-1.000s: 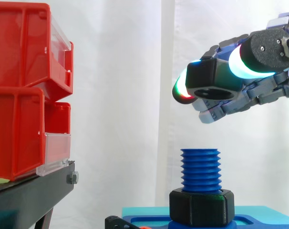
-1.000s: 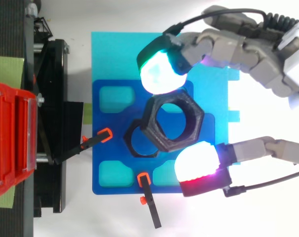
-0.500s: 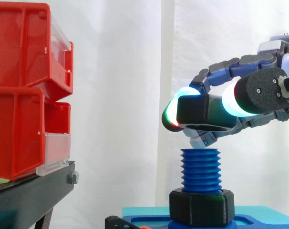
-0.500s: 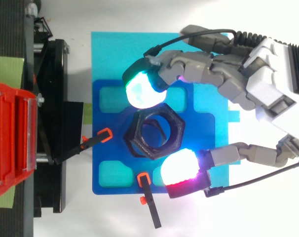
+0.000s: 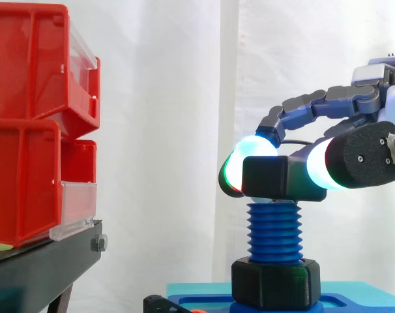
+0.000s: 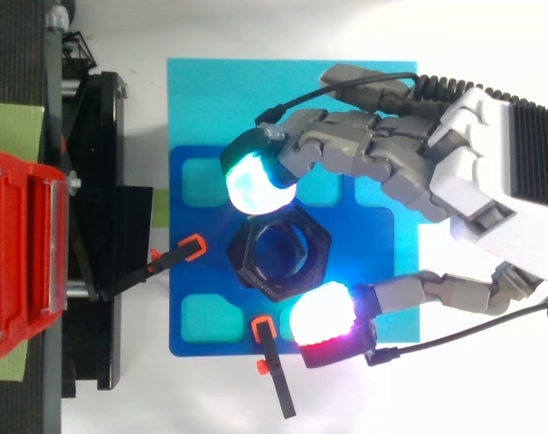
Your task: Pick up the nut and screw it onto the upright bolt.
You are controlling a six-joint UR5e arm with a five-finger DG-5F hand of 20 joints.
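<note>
A blue threaded bolt [image 5: 274, 228] stands upright on the blue base [image 6: 202, 262], with a black nut [image 5: 276, 283] screwed down at its foot. A second black hex nut [image 6: 279, 256] sits level on the bolt's top, the blue bolt end showing through its hole. My hand [image 6: 491, 190] reaches in from the right and is shut on this nut, pinching it between a glowing cyan-green fingertip [image 6: 253, 181] on one side and a white-magenta fingertip [image 6: 321, 314] on the other. In the side view the nut [image 5: 276, 179] rests just at the top thread.
Red bins [image 5: 34, 124] stack on a black stand [image 5: 41, 267] at the left. Two black clamps with orange tips [image 6: 188, 249] hold the blue base near its left and front edges. A cyan plate [image 6: 211, 99] lies under the base.
My hand has come down and to the left with the nut. The nut went from tilted and well above the bolt to level on the bolt's top.
</note>
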